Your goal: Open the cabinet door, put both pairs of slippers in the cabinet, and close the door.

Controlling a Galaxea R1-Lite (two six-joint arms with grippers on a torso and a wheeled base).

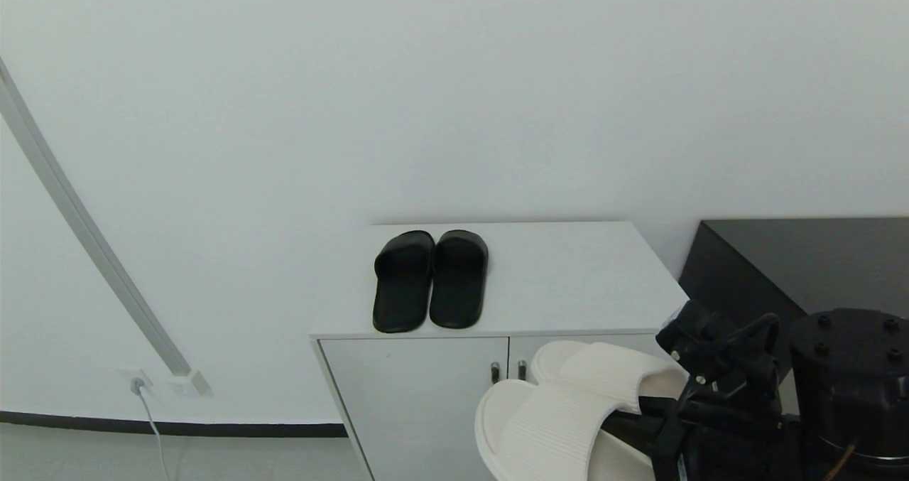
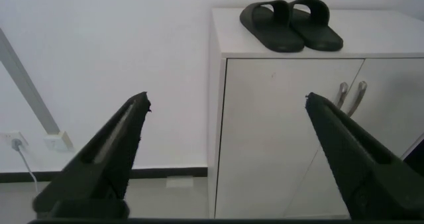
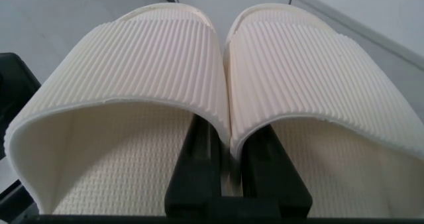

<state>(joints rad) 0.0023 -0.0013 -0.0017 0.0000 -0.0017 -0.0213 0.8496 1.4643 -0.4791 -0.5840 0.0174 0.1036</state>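
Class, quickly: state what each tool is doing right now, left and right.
Left tool: open, empty.
Right tool: shut on the white slippers.

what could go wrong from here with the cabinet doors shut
1. The white slippers hang in front of the door handles; the open left gripper may struggle to reach them, or a swinging door could hit the pair.
2. The right gripper pinches only the slippers' inner sides, so one might slip out.
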